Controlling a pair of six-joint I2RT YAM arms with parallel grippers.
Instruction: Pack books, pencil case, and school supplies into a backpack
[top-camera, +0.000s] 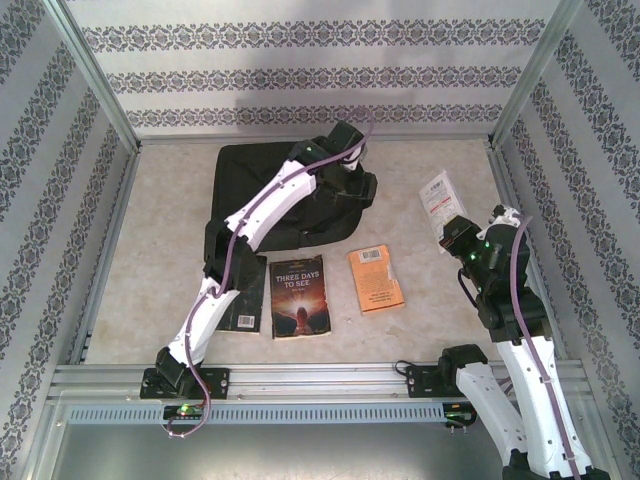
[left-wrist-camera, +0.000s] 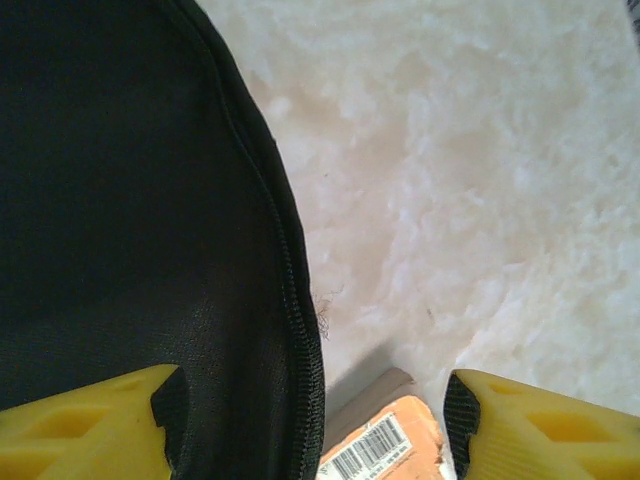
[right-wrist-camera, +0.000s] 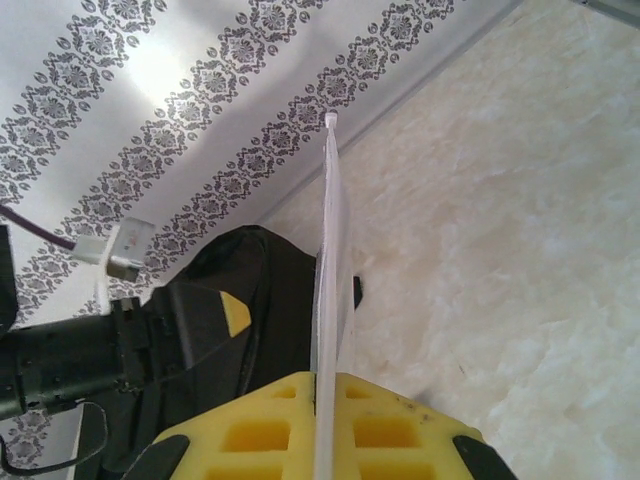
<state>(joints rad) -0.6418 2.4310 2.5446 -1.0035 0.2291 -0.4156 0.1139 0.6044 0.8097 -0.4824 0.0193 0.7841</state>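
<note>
The left claw (left-wrist-camera: 315, 405) stands wide open over the right edge of the backpack (top-camera: 248, 170), clasping nothing. The right claw (right-wrist-camera: 325, 390) is pinched tight on a thin packet (top-camera: 441, 198), well right of the backpack. Three books (top-camera: 300, 297) lie just in front of the backpack.

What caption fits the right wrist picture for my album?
Right claw pinches a thin white packet edge-on, with the black backpack beyond.

Tabletop (top-camera: 160, 220): pale, marbled surface. Lying on it: one black backpack (top-camera: 245, 170) at the far centre. Nearer, in a row: black-covered book (top-camera: 248, 305), brown book "Three Days to See" (top-camera: 301, 297) just beside it, and orange book (top-camera: 375, 278) set apart.
</note>
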